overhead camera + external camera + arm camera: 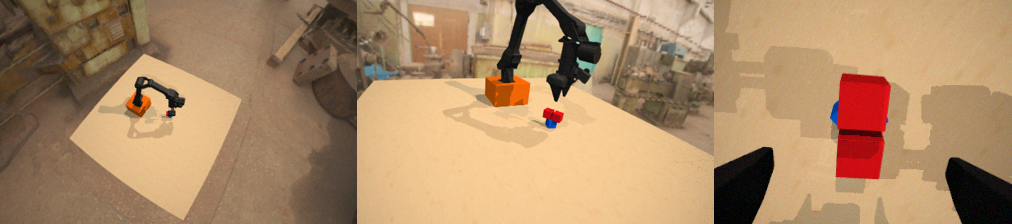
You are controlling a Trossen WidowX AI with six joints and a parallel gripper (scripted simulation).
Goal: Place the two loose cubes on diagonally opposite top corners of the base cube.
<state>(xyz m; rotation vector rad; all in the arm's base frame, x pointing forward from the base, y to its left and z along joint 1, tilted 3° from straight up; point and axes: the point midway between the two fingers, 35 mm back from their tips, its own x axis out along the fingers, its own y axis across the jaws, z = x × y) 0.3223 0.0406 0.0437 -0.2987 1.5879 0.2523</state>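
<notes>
Left to right: the orange mount block (507, 91) carried the arm's foot on the tabletop (460, 165). Right of it, the two red cubes (553, 115) sat side by side on the blue base cube (550, 124), each overhanging a corner. In the wrist view a thin dark seam split them, probably the required gap. They looked level and self-standing. The gripper (559, 93) hung above the stack, jaws spread wide, holding nothing and touching neither cube. Placement looked done; only withdrawal seemed left.
</notes>
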